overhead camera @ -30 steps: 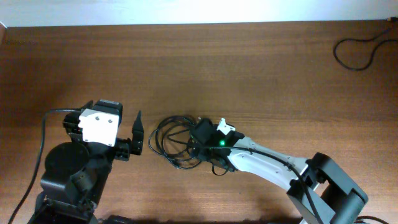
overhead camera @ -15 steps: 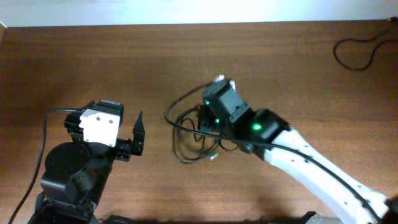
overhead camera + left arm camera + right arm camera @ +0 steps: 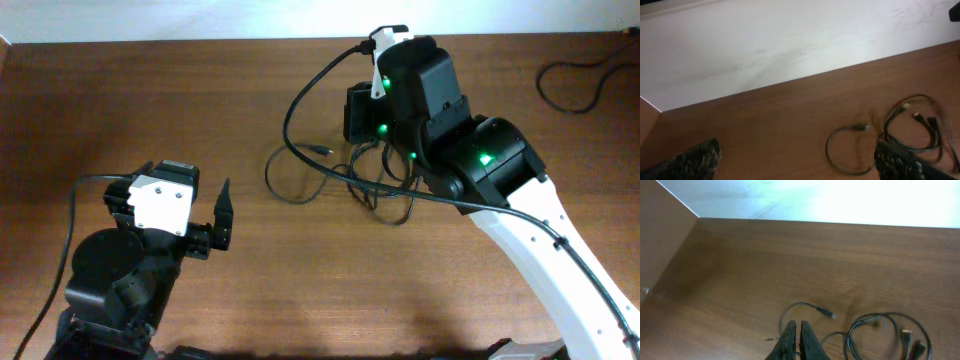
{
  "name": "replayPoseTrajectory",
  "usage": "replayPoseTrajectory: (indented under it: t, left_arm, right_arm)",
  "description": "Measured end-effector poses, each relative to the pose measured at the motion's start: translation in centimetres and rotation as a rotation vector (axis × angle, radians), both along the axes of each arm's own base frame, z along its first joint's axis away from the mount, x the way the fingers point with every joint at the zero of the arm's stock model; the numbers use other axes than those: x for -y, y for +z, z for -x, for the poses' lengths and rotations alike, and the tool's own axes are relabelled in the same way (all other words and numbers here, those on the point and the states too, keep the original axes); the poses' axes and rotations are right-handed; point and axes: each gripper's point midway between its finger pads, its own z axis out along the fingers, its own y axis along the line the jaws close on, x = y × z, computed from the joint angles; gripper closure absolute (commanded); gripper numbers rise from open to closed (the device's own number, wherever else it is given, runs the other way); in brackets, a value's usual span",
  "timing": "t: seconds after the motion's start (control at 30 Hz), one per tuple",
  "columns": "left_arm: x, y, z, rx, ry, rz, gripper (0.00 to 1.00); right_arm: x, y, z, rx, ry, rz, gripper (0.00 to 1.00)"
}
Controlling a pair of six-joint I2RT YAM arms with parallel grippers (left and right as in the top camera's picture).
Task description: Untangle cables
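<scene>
Right gripper is hanging above the middle of the wooden table with its fingers pressed together, pinching a thin strand of the cables; seen from overhead, that strand is arching up off the wood, while the others are lying in a loose tangle of loops under the arm; one small plug is resting on the table at the end of an open loop, just beside the tangle. Left gripper is raised near the table's left side, well apart from the cables, its fingers spread wide and holding nothing; a separate black cord is lying at the far right corner.
</scene>
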Motion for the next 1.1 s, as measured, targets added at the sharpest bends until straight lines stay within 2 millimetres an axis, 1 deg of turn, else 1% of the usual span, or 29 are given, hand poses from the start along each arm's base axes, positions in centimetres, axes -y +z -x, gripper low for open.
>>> replayPoseTrajectory:
  t: [0.03,0.07,0.1,0.13,0.17,0.23,0.27,0.3,0.37,0.4,0.43,0.47,0.5,0.53,0.57,0.6,0.63,0.67,0.77,0.8,0.83,0.87,0.9,0.93,0.97,1.0,1.03,1.07,1.1]
  left_arm:
    - [0.0,0.0,0.0,0.0,-0.003,0.001,0.01]
    - [0.1,0.0,0.0,0.0,-0.004,0.001,0.01]
    - [0.1,0.0,0.0,-0.001,-0.005,0.001,0.01]
    - [0.1,0.0,0.0,-0.002,-0.007,0.002,0.01]
    - [0.1,0.0,0.0,-0.001,-0.007,0.002,0.01]
    - [0.3,0.0,0.0,-0.002,-0.015,0.004,0.01]
    - [0.3,0.0,0.1,-0.002,-0.018,0.005,0.01]
    - [0.4,-0.1,0.1,-0.004,-0.021,0.006,0.01]
    - [0.4,0.0,0.1,-0.003,-0.021,0.006,0.01]
    - [0.4,0.0,0.1,-0.003,-0.021,0.006,0.01]
    - [0.4,0.0,0.1,-0.003,-0.021,0.006,0.01]
    - [0.4,-0.1,0.1,-0.004,-0.021,0.006,0.01]
    - [0.4,0.0,0.1,-0.003,-0.021,0.006,0.01]
    - [0.4,0.0,0.1,-0.003,-0.021,0.006,0.01]
    - [0.4,0.0,0.1,-0.003,-0.021,0.006,0.01]
    - [0.4,0.0,0.1,-0.003,-0.021,0.006,0.01]
    - [0.4,0.0,0.1,-0.003,-0.021,0.006,0.01]
    - [0.4,0.0,0.1,-0.003,-0.021,0.006,0.01]
    - [0.4,0.0,0.0,-0.002,-0.022,0.007,0.01]
    - [0.4,0.0,0.0,-0.003,-0.022,0.007,0.01]
    - [0.4,-0.1,0.0,-0.004,-0.023,0.007,0.01]
    - [0.4,0.0,0.0,-0.002,-0.024,0.007,0.01]
    - [0.4,-0.1,0.1,-0.005,-0.024,0.007,0.01]
    - [0.4,0.0,0.0,-0.002,-0.024,0.008,0.01]
    - [0.4,0.0,0.0,-0.002,-0.024,0.008,0.01]
    - [0.4,0.0,0.0,-0.002,-0.024,0.008,0.01]
    - [0.8,-0.1,0.0,-0.005,-0.044,0.014,0.01]
    - [1.1,-0.2,-0.1,-0.012,-0.057,0.016,0.01]
    - [1.4,-0.4,-0.3,-0.023,-0.072,0.019,0.01]
  right_arm:
    - [0.1,-0.2,0.1,-0.008,0.003,0.009,0.72]
    - [0.3,-0.8,0.5,-0.032,0.005,0.028,0.36]
    - [0.6,-1.5,1.0,-0.063,0.004,0.049,0.24]
    - [1.2,-2.8,1.7,-0.115,0.007,0.088,0.21]
    - [1.2,-3.7,1.8,-0.139,0.009,0.108,0.21]
    - [1.0,-8.6,1.2,-0.239,0.003,0.184,0.18]
    - [1.3,-13.7,0.5,-0.331,-0.021,0.279,0.16]
    - [1.9,-17.3,0.1,-0.402,-0.053,0.348,0.15]
    - [4.1,-22.1,-1.0,-0.512,-0.124,0.419,0.16]
    - [5.8,-23.3,-1.8,-0.545,-0.17,0.427,0.16]
    - [10.1,-24.2,-3.4,-0.589,-0.276,0.412,0.19]
    - [11.7,-24.3,-3.9,-0.601,-0.313,0.396,0.23]
    - [13.3,-24.3,-4.4,-0.621,-0.34,0.365,0.22]
    - [14.3,-24.4,-4.6,-0.633,-0.356,0.343,0.22]
    - [14.6,-24.4,-4.7,-0.637,-0.348,0.335,0.26]
    - [14.2,-24.5,-4.7,-0.635,-0.334,0.328,0.31]
    - [13.7,-25.1,-4.9,-0.626,-0.316,0.321,0.31]
    - [13.3,-25.9,-5.2,-0.611,-0.309,0.305,0.96]
    - [13.0,-29.4,-3.4,-0.668,-0.279,0.294,0.96]
    - [13.0,-29.6,-2.7,-0.695,-0.272,0.296,0.96]
    - [12.9,-28.6,-2.1,-0.722,-0.251,0.302,0.96]
    - [12.6,-26.4,-2.5,-0.705,-0.235,0.293,0.96]
    - [12.3,-22.5,-2.9,-0.672,-0.213,0.283,0.96]
    - [11.6,-13.3,-4.7,-0.493,-0.192,0.21,0.96]
    - [11.5,-3.3,-3.5,-0.294,-0.175,0.122,0.96]
    - [11.6,4.8,-0.2,-0.136,-0.143,0.047,0.96]
    - [11.3,9.7,2.1,-0.012,-0.103,-0.006,0.96]
    - [11.0,11.4,3.6,0.031,-0.076,-0.018,0.96]
    - [10.1,14.1,5.2,0.113,-0.022,-0.044,0.96]
